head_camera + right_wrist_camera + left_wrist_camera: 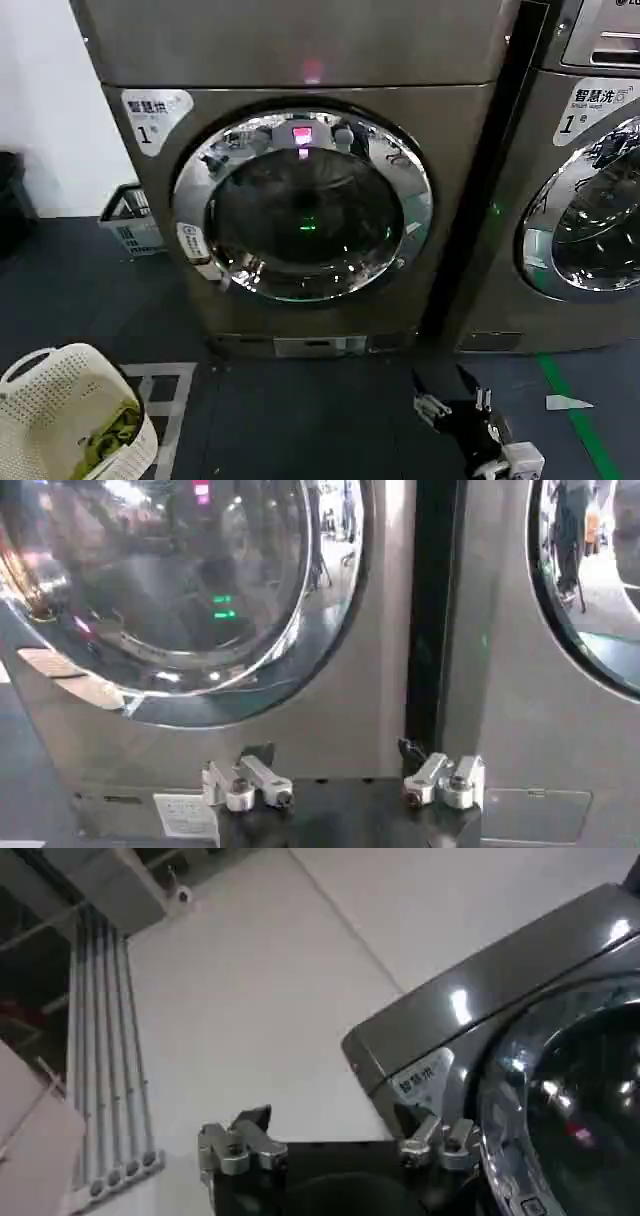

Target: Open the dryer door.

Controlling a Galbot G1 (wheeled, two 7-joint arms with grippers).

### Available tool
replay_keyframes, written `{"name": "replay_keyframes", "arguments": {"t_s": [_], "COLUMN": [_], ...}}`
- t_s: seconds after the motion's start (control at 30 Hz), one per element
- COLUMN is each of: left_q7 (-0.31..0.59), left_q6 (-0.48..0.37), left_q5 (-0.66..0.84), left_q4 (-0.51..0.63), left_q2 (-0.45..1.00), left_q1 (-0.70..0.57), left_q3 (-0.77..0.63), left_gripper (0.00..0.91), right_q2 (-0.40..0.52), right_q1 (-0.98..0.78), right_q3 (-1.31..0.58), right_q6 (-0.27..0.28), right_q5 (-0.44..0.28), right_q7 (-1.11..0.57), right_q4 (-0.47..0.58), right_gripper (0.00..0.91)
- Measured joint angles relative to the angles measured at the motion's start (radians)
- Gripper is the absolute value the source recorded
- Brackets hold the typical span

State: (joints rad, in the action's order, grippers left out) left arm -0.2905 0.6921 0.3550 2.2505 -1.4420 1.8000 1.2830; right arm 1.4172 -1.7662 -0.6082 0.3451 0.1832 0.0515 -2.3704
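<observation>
- The task looks barely begun: the dryer door [303, 205] sits flush in the front of the dryer [300, 60], closed, and nothing touches it.
- The right gripper [452, 392] hovers low over the dark floor [300, 420], below the door's lower right and well apart from it, fingers spread and grasping nothing.
- In the right wrist view the door's chrome ring [340, 630] lies ahead of the released fingers [245, 780].
- The left gripper [335, 1143] is likewise spread and empty; its wrist view looks up past the dryer's upper left corner, not yet at the door.
- Everything is left: reach the door's edge, catch it, swing it outward.
- The door is round, with dark glass framed by a shiny ring; a pale label [192, 243] sits at its left edge.
- A laundry basket [70, 420] stands at the floor's near left corner.
</observation>
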Motion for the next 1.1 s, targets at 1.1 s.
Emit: {"name": "replay_keyframes", "arguments": {"t_s": [1.1], "left_q7": [-0.005], "left_q6": [-0.007], "left_q5": [-0.024], "left_q4": [0.049], "left_q2": [-0.011], "left_q1": [0.013], "left_q3": [-0.032], "left_gripper": [0.907], "right_q2": [-0.332], "right_q1": [0.366], "right_q3": [0.165], "right_q6": [-0.146], "right_q5": [0.157], "right_q7": [-0.018], "right_q4": [0.165], "right_gripper": [0.907]}}
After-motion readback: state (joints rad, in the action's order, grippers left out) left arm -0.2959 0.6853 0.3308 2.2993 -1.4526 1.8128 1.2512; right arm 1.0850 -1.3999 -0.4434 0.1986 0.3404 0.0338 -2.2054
